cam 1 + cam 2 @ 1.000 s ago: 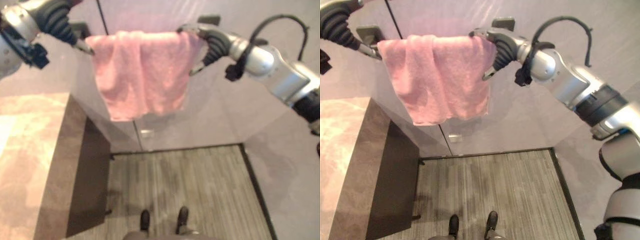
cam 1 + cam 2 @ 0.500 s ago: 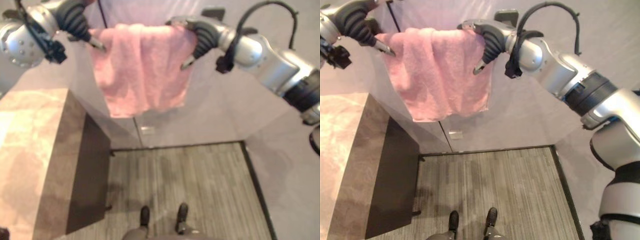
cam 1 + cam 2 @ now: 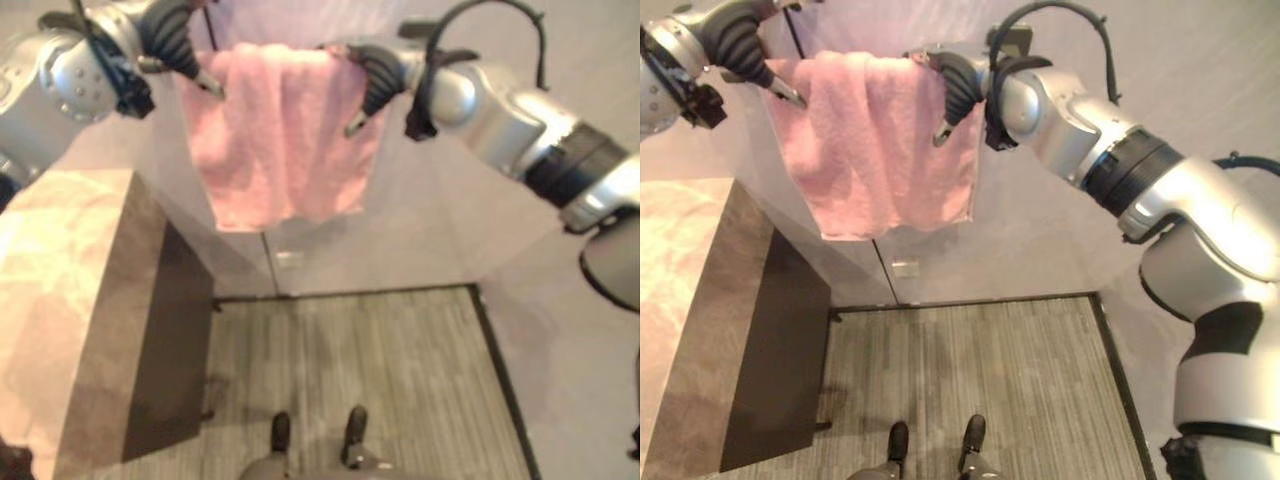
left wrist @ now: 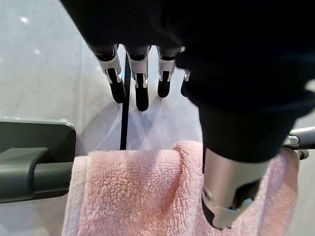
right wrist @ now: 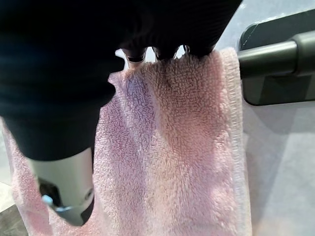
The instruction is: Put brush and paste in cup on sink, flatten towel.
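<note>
Wall panels are backing the scene, with a stone-topped counter at the left. Pink towel is hanging bunched over a dark rail (its lower edge uneven). Right hand is sitting at the towel's right top edge — fingertips hidden behind cloth, hand open, gripping nothing. Left hand is hovering at the left end, fingers straight, holding nothing.
</note>
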Controlling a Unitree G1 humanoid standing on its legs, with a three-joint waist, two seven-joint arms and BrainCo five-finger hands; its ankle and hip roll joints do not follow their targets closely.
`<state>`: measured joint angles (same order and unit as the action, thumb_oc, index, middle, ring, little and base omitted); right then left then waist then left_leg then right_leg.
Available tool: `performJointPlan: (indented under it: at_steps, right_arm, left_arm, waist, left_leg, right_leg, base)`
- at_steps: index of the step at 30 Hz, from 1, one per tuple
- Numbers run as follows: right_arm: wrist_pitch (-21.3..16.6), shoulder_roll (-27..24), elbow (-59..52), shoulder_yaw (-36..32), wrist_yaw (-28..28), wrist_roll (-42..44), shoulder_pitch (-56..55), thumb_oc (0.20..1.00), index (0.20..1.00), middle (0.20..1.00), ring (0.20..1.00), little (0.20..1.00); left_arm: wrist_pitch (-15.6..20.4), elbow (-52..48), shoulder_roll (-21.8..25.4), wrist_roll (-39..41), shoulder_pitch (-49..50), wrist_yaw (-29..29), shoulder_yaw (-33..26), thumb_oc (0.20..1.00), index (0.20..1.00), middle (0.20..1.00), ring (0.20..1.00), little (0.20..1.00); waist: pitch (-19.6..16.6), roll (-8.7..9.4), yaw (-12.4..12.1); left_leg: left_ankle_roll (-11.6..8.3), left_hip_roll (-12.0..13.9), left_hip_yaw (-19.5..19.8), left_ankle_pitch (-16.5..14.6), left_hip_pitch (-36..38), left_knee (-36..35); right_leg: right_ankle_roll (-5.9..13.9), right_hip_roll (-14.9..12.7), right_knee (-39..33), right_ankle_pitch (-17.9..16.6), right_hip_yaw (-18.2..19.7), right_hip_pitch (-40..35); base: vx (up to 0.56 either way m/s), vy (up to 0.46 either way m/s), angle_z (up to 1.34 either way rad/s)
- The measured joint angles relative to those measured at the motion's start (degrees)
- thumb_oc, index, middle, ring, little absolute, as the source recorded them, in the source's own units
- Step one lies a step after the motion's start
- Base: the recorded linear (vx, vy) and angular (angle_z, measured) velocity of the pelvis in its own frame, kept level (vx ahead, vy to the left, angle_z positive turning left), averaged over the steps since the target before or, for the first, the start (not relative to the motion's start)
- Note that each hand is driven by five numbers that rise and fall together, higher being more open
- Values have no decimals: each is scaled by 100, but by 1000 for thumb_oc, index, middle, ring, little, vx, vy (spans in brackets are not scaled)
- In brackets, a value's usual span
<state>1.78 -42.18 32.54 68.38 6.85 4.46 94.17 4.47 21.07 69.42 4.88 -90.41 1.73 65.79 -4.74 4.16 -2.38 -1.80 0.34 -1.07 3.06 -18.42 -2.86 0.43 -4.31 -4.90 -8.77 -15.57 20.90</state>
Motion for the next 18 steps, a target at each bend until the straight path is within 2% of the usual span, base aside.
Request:
performJointPlan:
  at_steps: [7,18]
  right_arm:
    - [169,95,67,43,43,-119,3,1000,1000,1000,1000,1000]
    - [274,189,89,38,92,-250,12,1000,1000,1000,1000,1000]
  left_arm:
    - [-181,154,-281,-164,-270,345,312,1000,1000,1000,1000,1000]
    - [-389,142,-494,-716,-304,753,416,1000,1000,1000,1000,1000]
  waist:
    - [-39,4,-4]
    - [-60,-30,-43]
  left_leg:
    - [-11,-1,4,9,-29,21]
    - [-19,2,-3,16,-26,27]
  right_leg:
    - [-5,-4,0,-6,-42,5]
    - [-15,-5,0,-14,-28,12]
  base:
    - [-2,-19,2]
    - [2,-22,-1]
